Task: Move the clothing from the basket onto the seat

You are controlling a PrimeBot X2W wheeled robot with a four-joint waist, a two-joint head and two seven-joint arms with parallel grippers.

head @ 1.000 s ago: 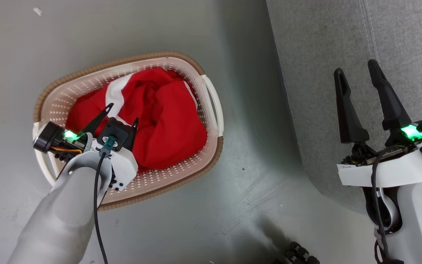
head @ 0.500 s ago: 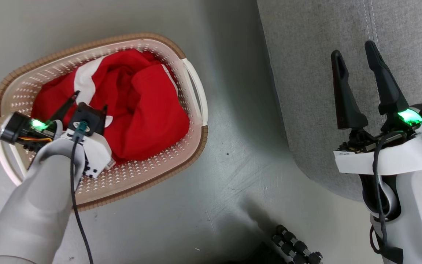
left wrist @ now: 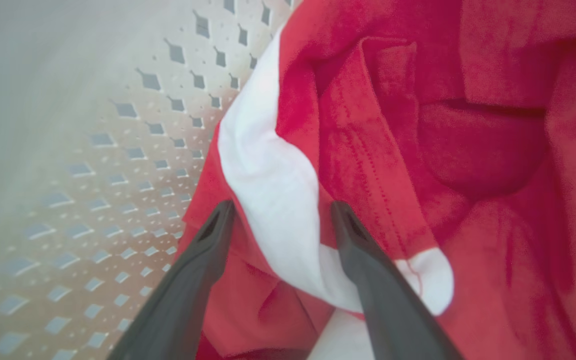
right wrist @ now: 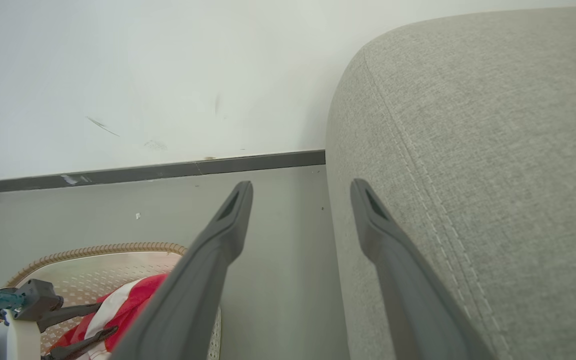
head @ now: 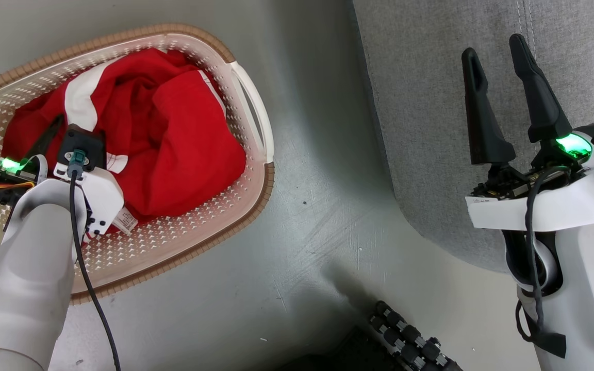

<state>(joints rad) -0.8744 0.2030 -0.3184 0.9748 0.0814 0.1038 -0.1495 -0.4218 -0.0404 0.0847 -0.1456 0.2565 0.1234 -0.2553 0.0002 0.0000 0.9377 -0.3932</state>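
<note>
The clothing point(head: 173, 129) is heaped inside the basket point(head: 183, 242). The left gripper point(left wrist: 283, 206) is dipped into the basket, its jaws spread open astride a white fold (nothing is clamped). Well apart from the basket, the right gripper point(head: 493, 46) is held at the edge of the seat point(head: 431, 103), jaws parted.

Scuffed grey floor point(head: 317, 221); white wall point(right wrist: 143, 75); dark baseboard point(right wrist: 168, 171).

Scuffed grey floor point(head: 317, 216), cream basket point(head: 173, 242) on it, grey seat point(head: 421, 103) standing near
</note>
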